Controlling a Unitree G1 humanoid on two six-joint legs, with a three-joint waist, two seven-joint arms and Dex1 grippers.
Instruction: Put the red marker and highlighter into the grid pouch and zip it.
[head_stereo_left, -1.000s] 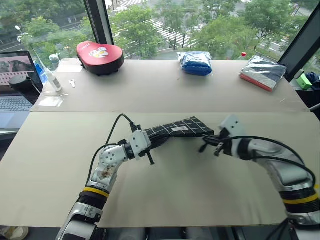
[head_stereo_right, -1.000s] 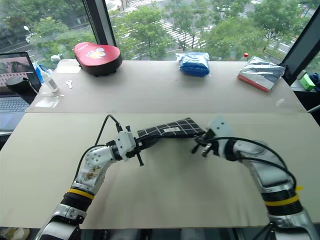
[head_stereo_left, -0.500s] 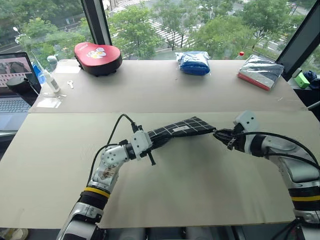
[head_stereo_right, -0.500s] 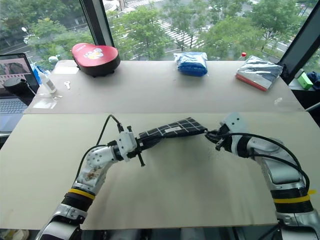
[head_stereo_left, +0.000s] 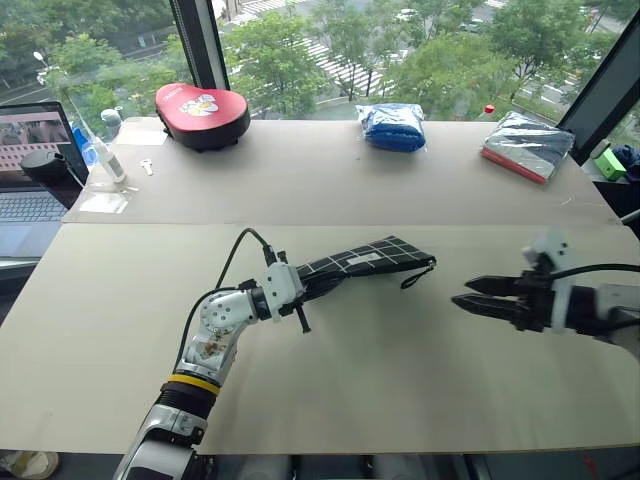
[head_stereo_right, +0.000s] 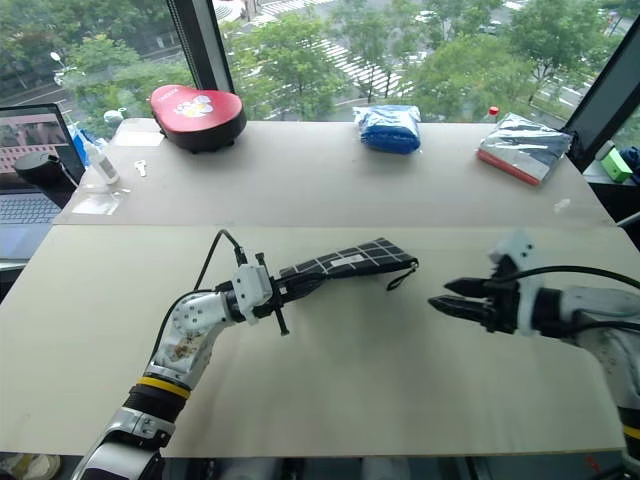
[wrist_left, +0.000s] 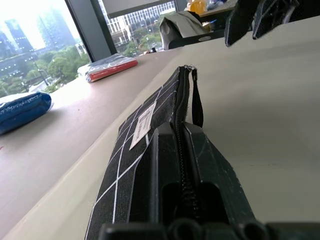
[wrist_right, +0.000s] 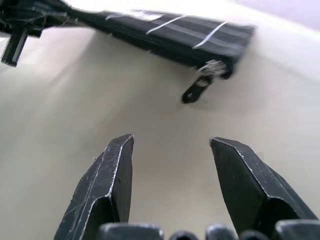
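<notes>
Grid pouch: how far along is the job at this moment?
Nearly finished, by the look of it. The flat black fabric grid pouch has its zipper run to the far end, the black zipper pull dangling there. No marker or highlighter lies on the table. The left gripper clamps the pouch's near end; the right gripper stands open, apart from it. Left: setting the pouch down.

hidden: grid pouch (head_stereo_left: 365, 259) contents, zip closed | cut off: laptop (head_stereo_left: 25, 190) at frame edge
</notes>
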